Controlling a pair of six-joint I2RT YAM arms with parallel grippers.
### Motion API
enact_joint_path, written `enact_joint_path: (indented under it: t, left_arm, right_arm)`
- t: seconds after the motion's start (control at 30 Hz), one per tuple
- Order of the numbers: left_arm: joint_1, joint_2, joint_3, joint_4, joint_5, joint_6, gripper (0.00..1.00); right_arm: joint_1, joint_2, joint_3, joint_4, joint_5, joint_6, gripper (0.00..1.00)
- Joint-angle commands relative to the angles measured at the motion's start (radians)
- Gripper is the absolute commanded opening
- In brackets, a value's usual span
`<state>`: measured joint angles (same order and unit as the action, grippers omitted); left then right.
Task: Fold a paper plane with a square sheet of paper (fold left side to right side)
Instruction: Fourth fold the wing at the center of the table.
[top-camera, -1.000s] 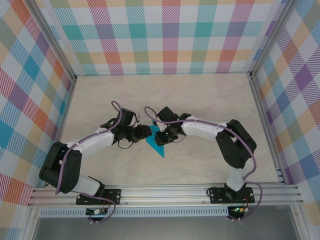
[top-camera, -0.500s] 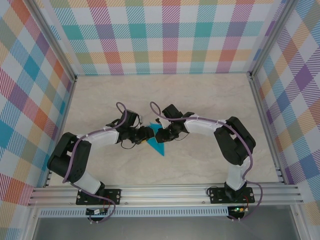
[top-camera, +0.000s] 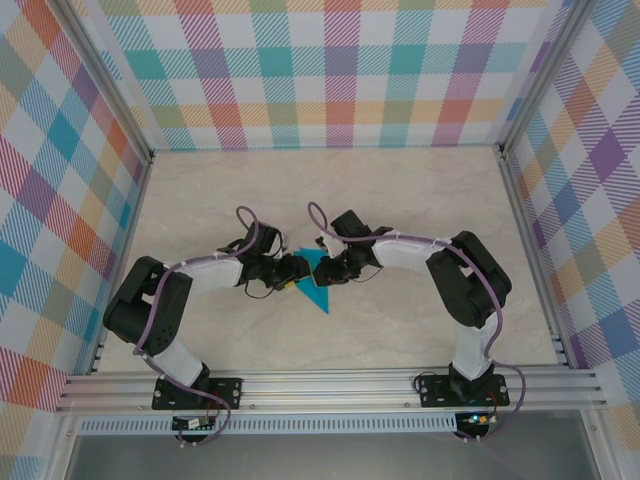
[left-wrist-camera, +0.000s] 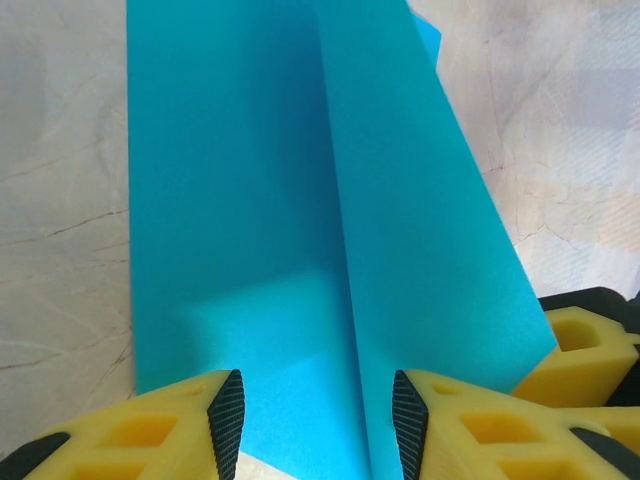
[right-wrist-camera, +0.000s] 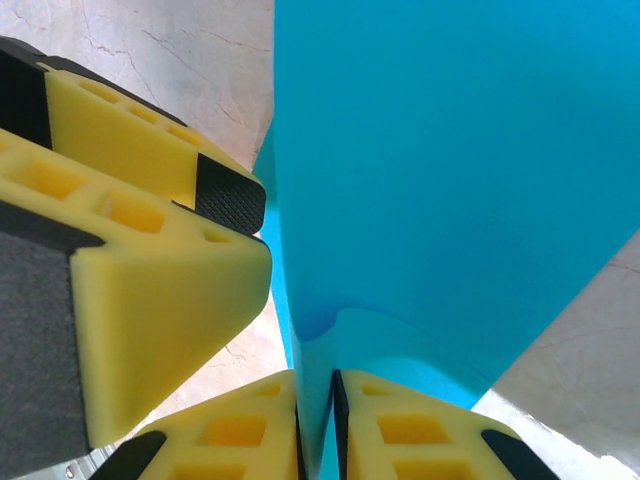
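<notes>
The paper plane (top-camera: 320, 292), a teal sheet partly folded to a point with one long centre crease (left-wrist-camera: 340, 250), lies mid-table between the two arms, tip toward the bases. The right gripper (right-wrist-camera: 315, 420) is clenched on one edge of the paper, which curls up at the pinch. The left gripper (left-wrist-camera: 317, 410) stands released, its pads (left-wrist-camera: 227, 410) apart on either side of the crease, grasping nothing.

Judged step: carry the left half over to the right along the crease. Hold the pinch firm, move the flap in a low arc, and align edge to edge before pressing. Pin the crease line with the left fingers so the sheet cannot slide. The grippers sit just beside each other, so avoid contact.

The table (top-camera: 420, 200) is smooth and pale with a marble pattern, so expect slip. Plaid panels (top-camera: 340, 70) wall three sides, and an aluminium rail (top-camera: 340, 385) carries the bases.
</notes>
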<state>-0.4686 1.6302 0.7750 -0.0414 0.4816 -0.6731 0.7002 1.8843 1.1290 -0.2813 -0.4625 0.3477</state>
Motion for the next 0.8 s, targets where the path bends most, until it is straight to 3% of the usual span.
enact_joint_path:
  t: [0.0, 0.6, 0.77]
  left_arm:
    - [-0.007, 0.014, 0.02, 0.039, 0.018, -0.014, 0.46]
    - [-0.013, 0.045, 0.025, 0.058, 0.027, -0.019, 0.46]
    - [-0.013, 0.006, 0.008, 0.084, 0.028, -0.018, 0.5]
  right_arm:
    - [-0.002, 0.009, -0.016, 0.027, -0.037, 0.008, 0.17]
    - [-0.013, 0.03, -0.025, 0.049, -0.062, 0.011, 0.17]
    - [-0.024, 0.036, -0.034, 0.065, -0.086, 0.013, 0.16]
